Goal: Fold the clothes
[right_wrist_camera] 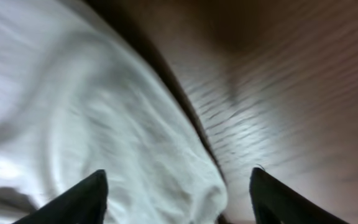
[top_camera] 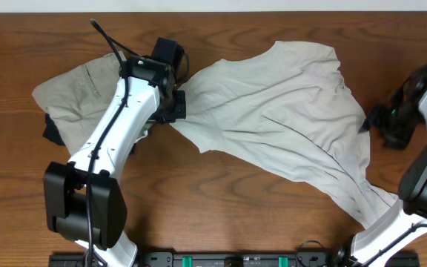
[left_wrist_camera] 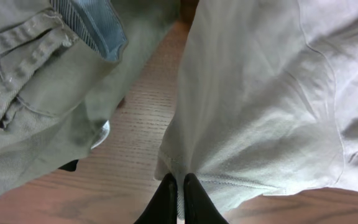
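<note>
1. Garment positions. The cream-white garment (top_camera: pixel 288 119) lay spread and wrinkled on the wooden table (top_camera: pixel 236 200). It ran from the table centre toward 3 o'clock, with a narrow tail trailing to 5 o'clock. The khaki-tan garment (top_camera: pixel 76 93) lay bunched at 9 o'clock. The two garments were near each other, with a strip of bare wood showing between them in the left wrist view.

2. Left gripper. The left gripper (top_camera: pixel 175 104) sat at the 9 o'clock edge of the cream-white garment. In the left wrist view its fingers (left_wrist_camera: pixel 166 202) were pressed together on the stitched hem of that garment (left_wrist_camera: pixel 253 106), and the cloth puckered at the pinch point. The khaki-tan garment (left_wrist_camera: pixel 36 93) showed stitched seams and a blue striped lining (left_wrist_camera: pixel 92 25) at 11 o'clock in that view.

3. Right gripper. The right gripper (top_camera: pixel 380 122) was just beside the 3 o'clock edge of the cream-white garment. The right wrist view was blurred. Its fingers (right_wrist_camera: pixel 82 199) were spread wide, with pale cloth (right_wrist_camera: pixel 104 124) lying below and between them. Contact with the cloth could not be determined.
</note>
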Robot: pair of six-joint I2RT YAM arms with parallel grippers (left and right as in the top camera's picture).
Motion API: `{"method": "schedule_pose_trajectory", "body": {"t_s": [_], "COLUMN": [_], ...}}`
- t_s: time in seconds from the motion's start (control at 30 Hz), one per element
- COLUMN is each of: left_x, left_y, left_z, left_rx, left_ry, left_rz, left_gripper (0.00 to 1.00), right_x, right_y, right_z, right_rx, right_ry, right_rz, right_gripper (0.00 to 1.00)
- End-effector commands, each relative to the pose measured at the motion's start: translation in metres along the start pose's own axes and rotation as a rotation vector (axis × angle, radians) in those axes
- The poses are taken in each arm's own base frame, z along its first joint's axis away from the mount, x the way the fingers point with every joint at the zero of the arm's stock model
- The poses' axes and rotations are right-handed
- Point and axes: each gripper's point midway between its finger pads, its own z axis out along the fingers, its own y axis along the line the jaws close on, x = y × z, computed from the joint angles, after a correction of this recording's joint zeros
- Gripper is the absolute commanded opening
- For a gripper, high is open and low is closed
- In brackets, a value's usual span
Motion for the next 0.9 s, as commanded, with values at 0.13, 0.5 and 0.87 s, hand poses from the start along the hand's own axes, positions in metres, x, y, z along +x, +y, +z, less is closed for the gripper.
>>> {"method": "schedule_pose_trajectory", "body": {"t_s": [0.13,0.5,0.87], "left_x": [-0.003,-0.003,-0.004], "left_y": [0.003,0.003,0.004], "left_z": [0.001,0.001,0.001], "left_rx": [-0.018,-0.018,-0.017], "left_ry": [-0.006,-0.006,-0.009], "left_rz": [0.007,0.006,0.003], "left_gripper": [0.06,0.06,0.06], "right_x": [0.033,-0.051,-0.178], "right_y": [0.009,0.017,0.012], "right_z": [0.038,0.0,-0.181], "right_rx": [-0.031,-0.052,0.117], "right_ry": [0.072,-0.223,-0.785], "right_rz": [0.039,0.019,-0.069], "right_gripper": [0.42,0.01,0.01]}}
